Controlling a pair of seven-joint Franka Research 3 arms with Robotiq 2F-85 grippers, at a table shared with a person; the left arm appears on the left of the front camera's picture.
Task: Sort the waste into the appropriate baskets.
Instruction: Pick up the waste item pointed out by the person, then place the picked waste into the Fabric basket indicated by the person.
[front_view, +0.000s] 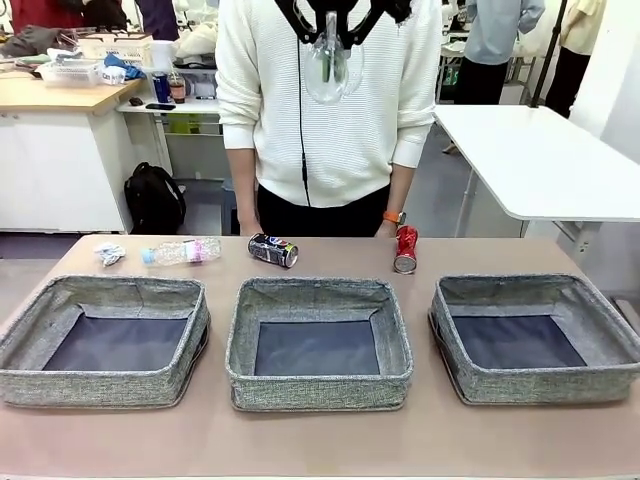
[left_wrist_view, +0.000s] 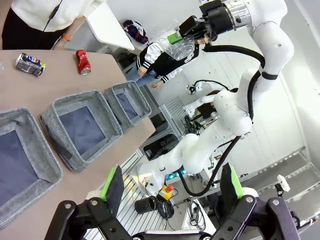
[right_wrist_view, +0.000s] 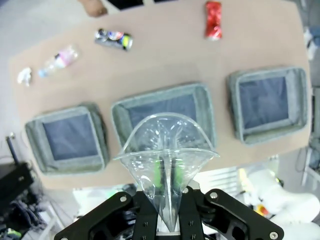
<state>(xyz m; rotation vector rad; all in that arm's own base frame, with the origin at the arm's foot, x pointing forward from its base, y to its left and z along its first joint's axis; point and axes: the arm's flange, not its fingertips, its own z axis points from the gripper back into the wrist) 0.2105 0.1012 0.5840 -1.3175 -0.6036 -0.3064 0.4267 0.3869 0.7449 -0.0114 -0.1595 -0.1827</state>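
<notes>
My right gripper (front_view: 335, 22) hangs high over the table, shut on a squeezed clear plastic cup (front_view: 328, 68). In the right wrist view the cup (right_wrist_view: 167, 150) fans out from that gripper (right_wrist_view: 167, 176), above the middle basket (right_wrist_view: 207, 120). Three grey woven baskets stand in a row: left (front_view: 100, 385), middle (front_view: 318, 388), right (front_view: 540, 385). Behind them lie a white paper wad (front_view: 109, 253), a clear bottle (front_view: 182, 251), a dark can (front_view: 273, 250) and a red can (front_view: 406, 249). My left gripper (left_wrist_view: 172, 190) is open and holds nothing, off the table's end.
A person in a white sweater (front_view: 330, 110) stands at the far edge, one hand (right_wrist_view: 95, 7) near the dark can. A white table (front_view: 540, 160) stands at the back right. Bare tabletop (front_view: 320, 440) runs in front of the baskets.
</notes>
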